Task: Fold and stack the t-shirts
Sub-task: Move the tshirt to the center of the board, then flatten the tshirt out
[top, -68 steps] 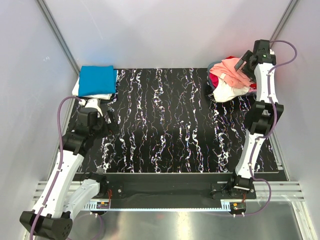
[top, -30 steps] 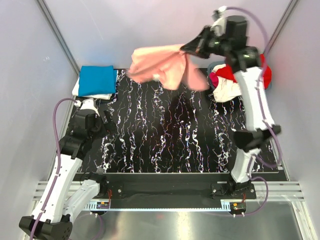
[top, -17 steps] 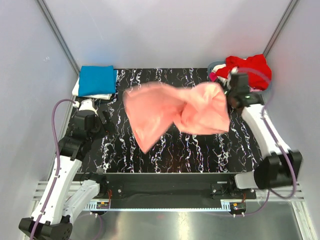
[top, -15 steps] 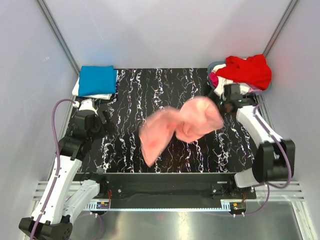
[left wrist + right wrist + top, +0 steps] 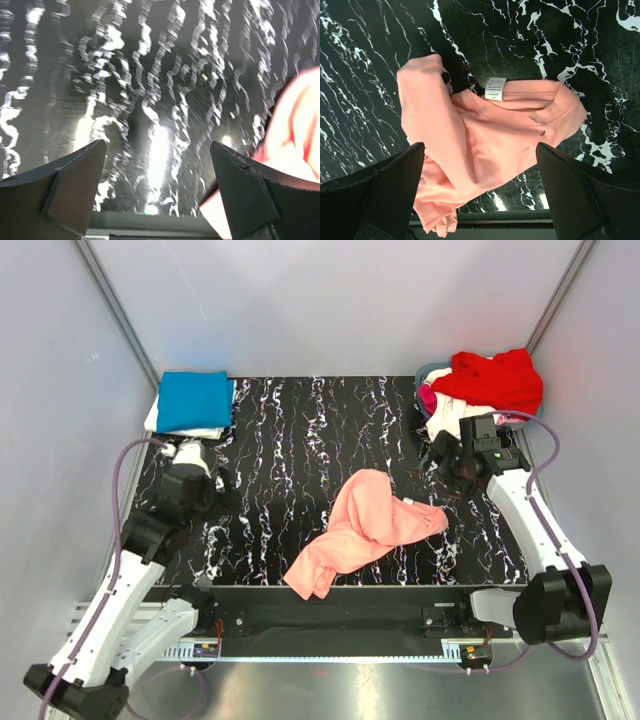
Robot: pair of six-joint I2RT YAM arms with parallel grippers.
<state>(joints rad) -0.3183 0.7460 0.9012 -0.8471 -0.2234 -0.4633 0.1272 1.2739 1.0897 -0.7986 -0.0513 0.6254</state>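
Right gripper [image 5: 479, 150] hangs empty, jaws wide apart, by the crumpled salmon-pink t-shirt [image 5: 365, 530]: light, limp cloth, probably best pinched along the collar [image 5: 530, 92] near its label [image 5: 495, 88].

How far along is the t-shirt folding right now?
Done: the blue shirt sits folded on a white one, far left. In hand: nothing; the salmon-pink shirt lies crumpled mid-table, left gripper and right gripper open. Left: folding it, plus the red, white and magenta pile.
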